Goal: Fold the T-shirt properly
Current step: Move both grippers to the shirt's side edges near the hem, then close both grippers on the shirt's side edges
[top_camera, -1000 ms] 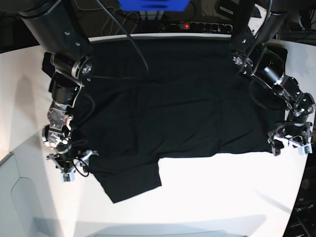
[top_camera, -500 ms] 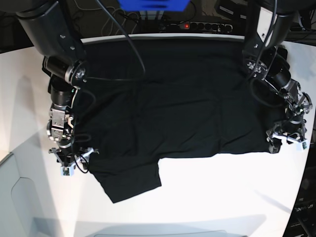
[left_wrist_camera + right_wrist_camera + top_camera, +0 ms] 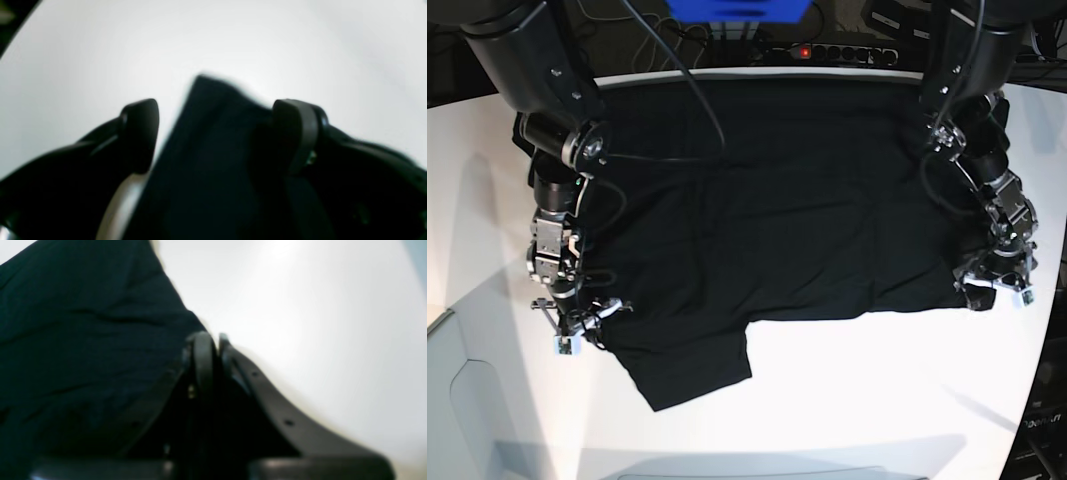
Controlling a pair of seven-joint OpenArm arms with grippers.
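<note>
T-shirt (image 3: 777,210) is lying spread flat on the white table (image 3: 847,400). Left gripper (image 3: 217,133) is straddling a shirt corner, jaws standing apart. Right gripper (image 3: 211,343) is pinching closed at the shirt's edge; actual hold unclear.

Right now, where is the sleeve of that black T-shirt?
In the base view the T-shirt lies spread over the white table, its sleeve sticking out at lower left, beside the right gripper.

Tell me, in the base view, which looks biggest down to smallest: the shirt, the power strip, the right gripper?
1. Shirt, by far the biggest.
2. Power strip and right gripper look about alike, so I won't rank them.
</note>
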